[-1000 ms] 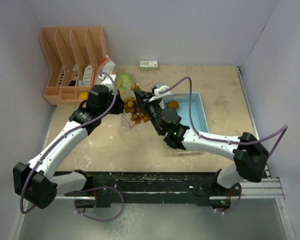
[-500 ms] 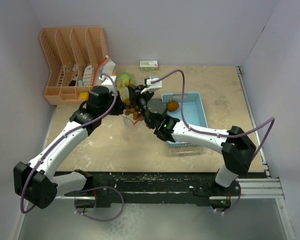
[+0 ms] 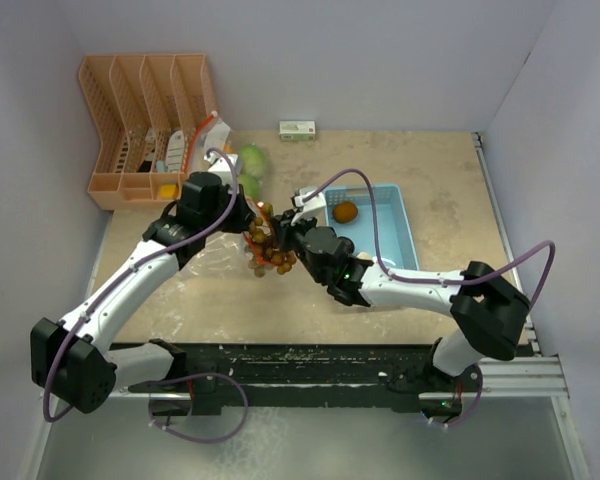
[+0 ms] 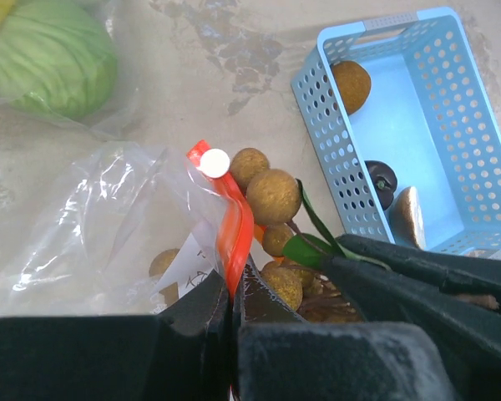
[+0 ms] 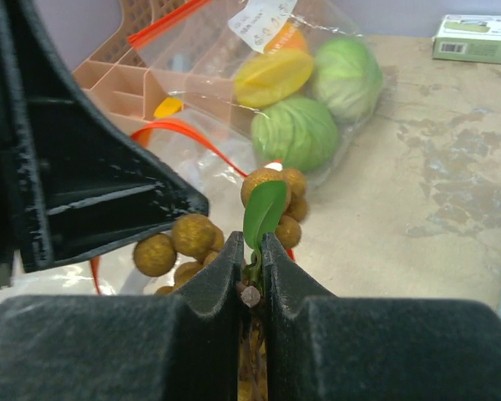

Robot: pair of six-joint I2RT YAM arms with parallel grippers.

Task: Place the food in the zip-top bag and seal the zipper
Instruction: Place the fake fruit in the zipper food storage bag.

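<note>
At 9 o'clock of the blue tray [image 3: 395, 225], the bunch of small brown balls [image 5: 190, 236] hangs at the mouth of the bag [image 4: 100, 225], just beside its rim. My right pincer [image 5: 250, 244] is clamped on its stem; my left pincer [image 4: 231, 294] is closed on the bag's orange zipper strip [image 4: 236, 225]. Bunch looks light: hard balls on a thin stalk, likely to swing, so the stem is the sure hold. Bag film looks limp and slippery; best taken at the stiffer zipper edge
</note>
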